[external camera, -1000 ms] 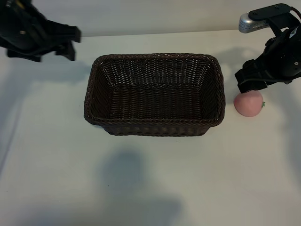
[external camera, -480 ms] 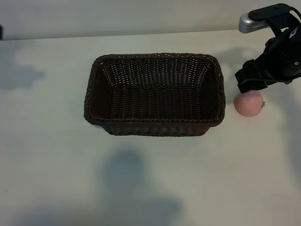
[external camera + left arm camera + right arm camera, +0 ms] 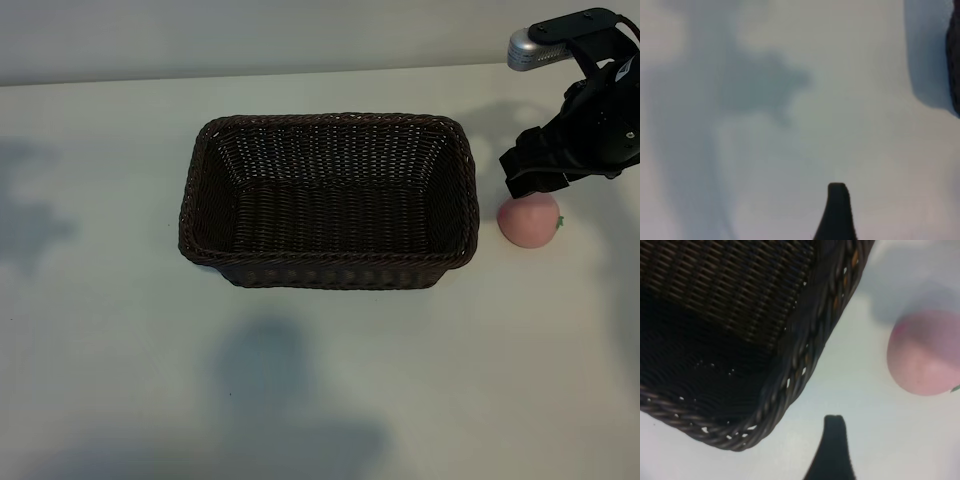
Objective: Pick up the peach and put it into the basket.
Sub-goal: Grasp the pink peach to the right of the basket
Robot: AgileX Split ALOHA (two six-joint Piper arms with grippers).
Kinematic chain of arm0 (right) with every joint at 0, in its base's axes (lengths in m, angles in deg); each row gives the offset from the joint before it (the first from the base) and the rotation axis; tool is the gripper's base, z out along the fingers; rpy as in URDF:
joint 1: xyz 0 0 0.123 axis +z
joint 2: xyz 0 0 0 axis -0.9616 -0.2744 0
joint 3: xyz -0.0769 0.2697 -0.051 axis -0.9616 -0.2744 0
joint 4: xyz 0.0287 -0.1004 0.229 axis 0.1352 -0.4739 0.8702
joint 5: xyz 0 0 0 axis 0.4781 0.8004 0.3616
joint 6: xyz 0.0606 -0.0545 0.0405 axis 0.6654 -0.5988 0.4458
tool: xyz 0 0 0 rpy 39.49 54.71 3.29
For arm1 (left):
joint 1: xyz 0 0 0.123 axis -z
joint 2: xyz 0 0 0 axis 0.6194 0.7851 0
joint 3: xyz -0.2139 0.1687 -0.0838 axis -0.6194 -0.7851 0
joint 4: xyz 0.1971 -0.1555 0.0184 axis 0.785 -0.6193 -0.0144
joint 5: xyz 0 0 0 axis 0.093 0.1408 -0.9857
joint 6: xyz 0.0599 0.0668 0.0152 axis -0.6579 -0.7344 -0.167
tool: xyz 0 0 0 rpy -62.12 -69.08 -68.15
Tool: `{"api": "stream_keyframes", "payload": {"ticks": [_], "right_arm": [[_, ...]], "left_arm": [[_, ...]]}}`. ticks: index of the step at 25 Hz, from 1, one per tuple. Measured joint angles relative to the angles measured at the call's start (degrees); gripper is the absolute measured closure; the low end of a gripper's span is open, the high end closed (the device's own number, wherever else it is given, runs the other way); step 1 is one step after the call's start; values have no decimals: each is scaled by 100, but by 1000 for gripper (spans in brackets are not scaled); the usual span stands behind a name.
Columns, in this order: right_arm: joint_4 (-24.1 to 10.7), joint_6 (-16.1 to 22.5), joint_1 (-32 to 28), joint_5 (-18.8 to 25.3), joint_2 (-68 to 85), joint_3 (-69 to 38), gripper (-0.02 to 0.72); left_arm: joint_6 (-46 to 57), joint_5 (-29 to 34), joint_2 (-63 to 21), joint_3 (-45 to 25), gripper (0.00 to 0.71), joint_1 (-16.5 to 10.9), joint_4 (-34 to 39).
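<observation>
White tabletop (image 3: 120,380), basket (image 3: 328,125) at centre, peach (image 3: 529,220) outside it.
Right gripper (image 3: 538,172) hangs closed just above the peach beside the basket's right end, not yet placed to grasp; left gripper's spread cannot be told.

My left gripper (image 3: 836,212): out of ext. view, only one fingertip in its wrist cam, cut by edge. Right gripper (image 3: 535,172) hides far rim of peach (image 3: 529,220); wrist cam crops peach & basket (image 3: 805,365). Leaf barely visible.
</observation>
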State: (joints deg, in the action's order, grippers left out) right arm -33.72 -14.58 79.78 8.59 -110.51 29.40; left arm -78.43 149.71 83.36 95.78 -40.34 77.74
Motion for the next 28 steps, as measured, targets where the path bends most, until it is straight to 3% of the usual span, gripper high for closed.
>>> {"api": "stream_keyframes", "payload": {"ticks": [6,12,21,28], "right_arm": [[0,0,0,0,0,0,122],[0,0,0,0,0,0,122],[5,0,0,0,0,0,122],[12,0,0,0,0,0,122]], "left_arm": [[-1,25,-2213,-1055,114,0,42],[130,49,-3535,-2013,114,0,147],[529,321,-4525,-2862,114,0,398],[770,142,-4655,-3309,114,0,545]]}}
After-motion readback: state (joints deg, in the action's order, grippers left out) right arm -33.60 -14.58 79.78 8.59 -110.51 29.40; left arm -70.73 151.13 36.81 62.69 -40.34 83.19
